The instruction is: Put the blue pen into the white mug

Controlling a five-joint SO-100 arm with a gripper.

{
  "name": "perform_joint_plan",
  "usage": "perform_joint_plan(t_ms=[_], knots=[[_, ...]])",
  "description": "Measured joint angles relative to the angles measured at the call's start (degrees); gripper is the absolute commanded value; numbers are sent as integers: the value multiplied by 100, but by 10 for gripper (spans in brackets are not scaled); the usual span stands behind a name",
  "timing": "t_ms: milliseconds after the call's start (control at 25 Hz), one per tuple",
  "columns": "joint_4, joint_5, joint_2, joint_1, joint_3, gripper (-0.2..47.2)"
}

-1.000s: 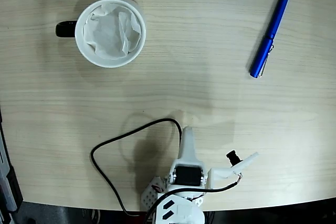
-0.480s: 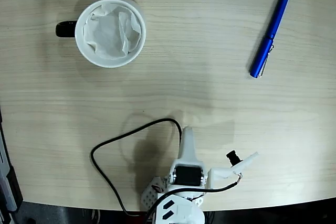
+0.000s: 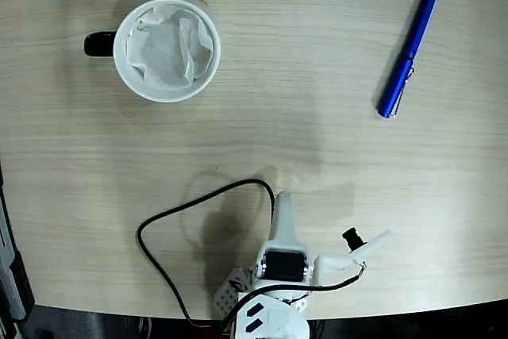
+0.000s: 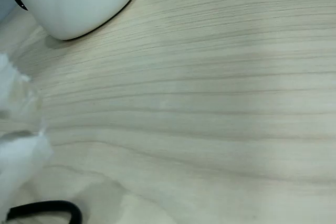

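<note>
Lying unlabelled, blue pen sits far from white mug; pincer shut and empty.

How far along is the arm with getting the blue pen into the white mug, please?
Nothing looks done: the blue pen lies on the table at upper right, the white mug at upper left. The gripper sits near the bottom edge, holding nothing. Reaching, grasping, carrying and dropping remain.

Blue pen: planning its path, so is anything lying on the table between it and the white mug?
Nothing visible: bare wooden table lies between the slim glossy blue pen and the round white ceramic mug.
</note>
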Motion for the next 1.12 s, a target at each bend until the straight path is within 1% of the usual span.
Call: perform_joint_plan(t_ms=[360, 480, 600, 840, 1040, 1120], knots=[[-44, 0, -35, 0, 0, 0], [-220, 44, -554, 44, -132, 0], [-413, 44, -1143, 44, -659, 0], [-483, -70, -3217, 229, -2188, 0], [-483, -1099, -5168, 466, -3480, 0], [-483, -1644, -5968, 694, -3999, 0]])
